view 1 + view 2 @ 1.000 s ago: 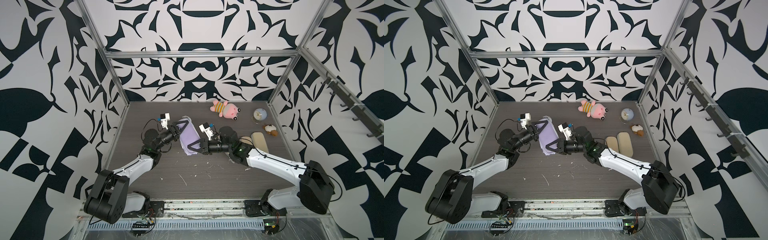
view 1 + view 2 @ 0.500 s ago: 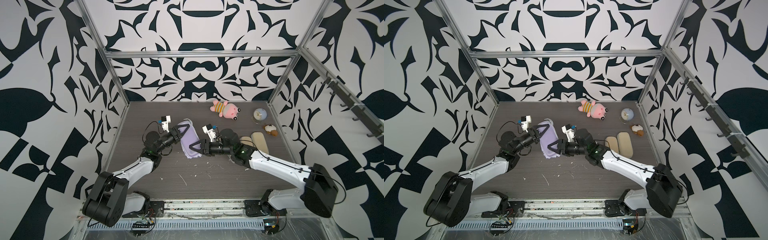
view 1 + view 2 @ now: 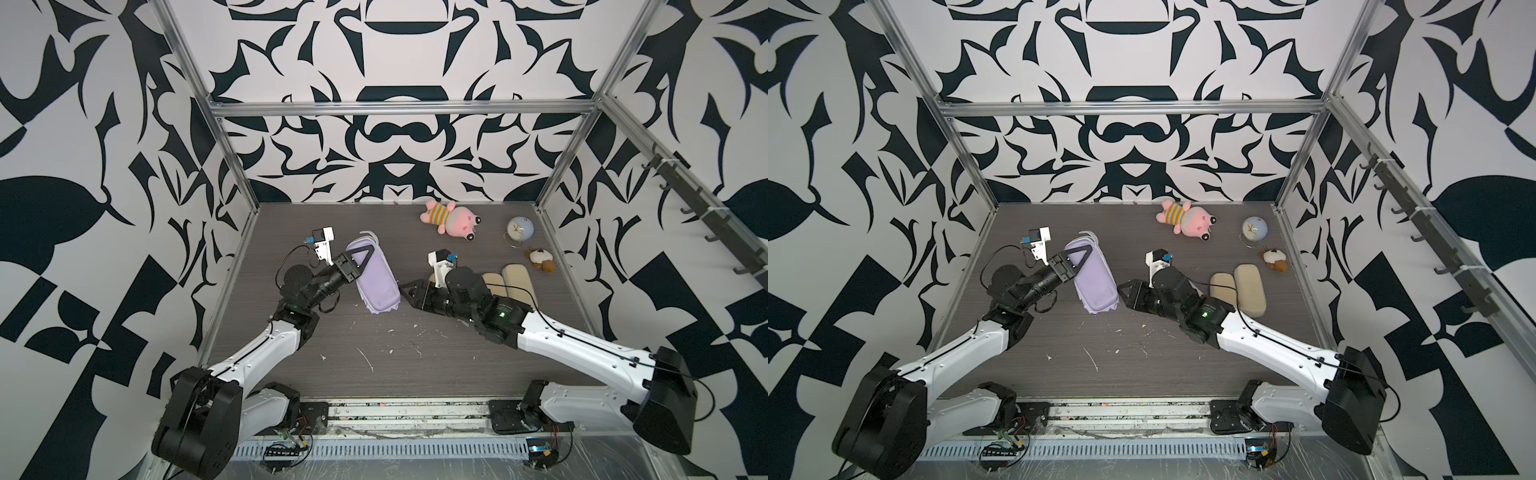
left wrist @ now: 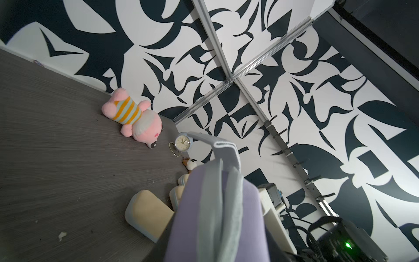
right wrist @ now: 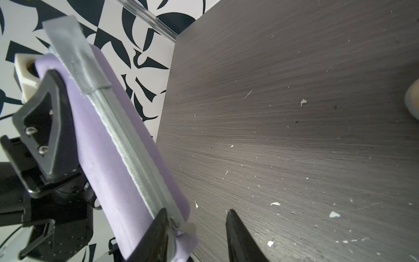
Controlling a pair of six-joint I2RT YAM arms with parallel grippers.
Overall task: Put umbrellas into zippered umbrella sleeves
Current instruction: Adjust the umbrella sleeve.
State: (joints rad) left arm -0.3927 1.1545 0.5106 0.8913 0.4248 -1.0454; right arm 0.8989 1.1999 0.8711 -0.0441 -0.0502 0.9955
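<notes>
A lavender sleeve (image 3: 376, 282) (image 3: 1096, 286) is held off the dark table (image 3: 374, 365), and my left gripper (image 3: 368, 253) (image 3: 1086, 251) is shut on its far half. In the right wrist view the sleeve (image 5: 106, 145) shows its grey zip shut along the edge. My right gripper (image 5: 196, 213) (image 3: 405, 291) stands open at the sleeve's near end. One finger touches the zip end and the other is over bare table. The sleeve (image 4: 215, 215) fills the lower middle of the left wrist view. Three beige sleeves (image 3: 517, 282) (image 3: 494, 282) lie shut at the right. No umbrellas show.
A pink plush toy (image 3: 451, 216), a small round clock (image 3: 519, 228) and a little brown plush (image 3: 540, 259) lie at the back right. White flecks are strewn over the front of the table. A rail of hooks (image 3: 706, 208) runs along the right wall.
My right gripper's jaws have spread and it has shifted slightly at the sleeve's near end. The left gripper keeps its hold on the lavender sleeve and has hardly moved.
</notes>
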